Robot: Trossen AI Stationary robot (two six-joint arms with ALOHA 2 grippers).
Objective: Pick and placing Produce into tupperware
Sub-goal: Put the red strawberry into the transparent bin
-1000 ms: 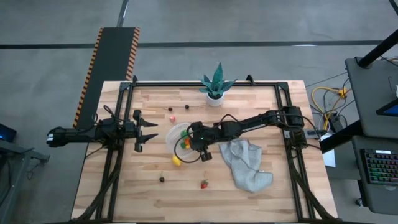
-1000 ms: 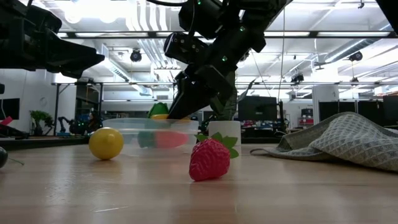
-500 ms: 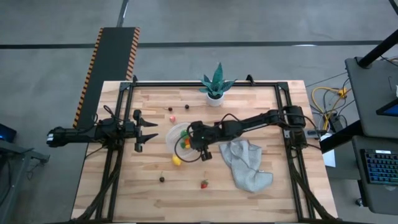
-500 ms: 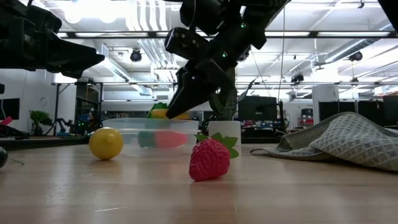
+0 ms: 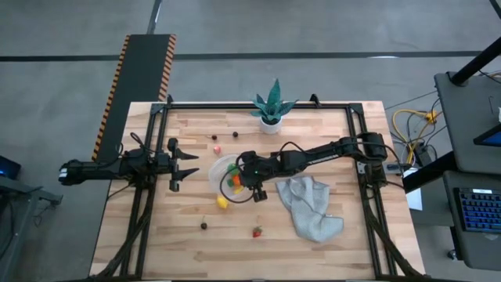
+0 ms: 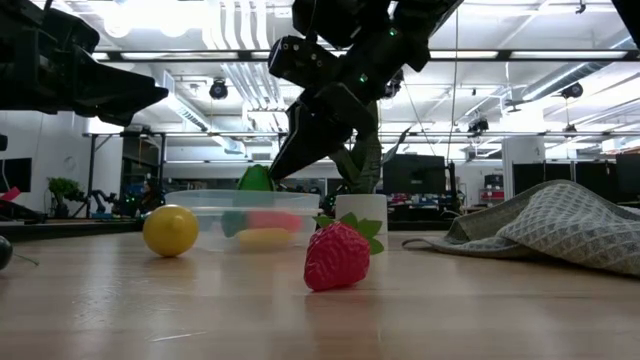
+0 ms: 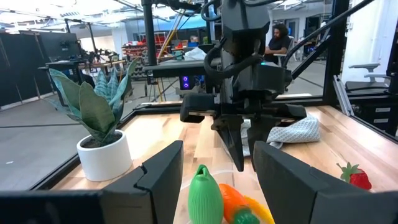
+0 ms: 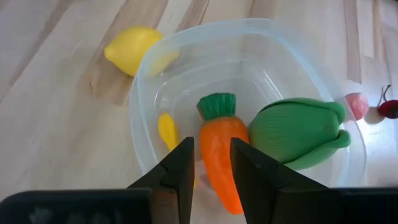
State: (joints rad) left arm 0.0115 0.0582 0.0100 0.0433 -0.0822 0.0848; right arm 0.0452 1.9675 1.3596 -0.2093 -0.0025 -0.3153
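A wooden desk (image 5: 321,125) is set in a workshop under bright ceiling lights. The tupperware (image 8: 249,81), mid-desk, already holds a carrot (image 8: 221,155) and other produce. Above it the right hand (image 8: 210,168) hangs slightly open, apparently empty. The tub's rim could be clipped on withdrawal. The left hand (image 5: 188,163) waits open at the left.

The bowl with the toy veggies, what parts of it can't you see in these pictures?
- High view: much of the tupperware lies under the right gripper; the produce inside is too small to name.
- Left wrist view: the tupperware's near side is cut off by the bottom edge.
- Right wrist view: part of the tupperware sits behind that gripper's fingers.
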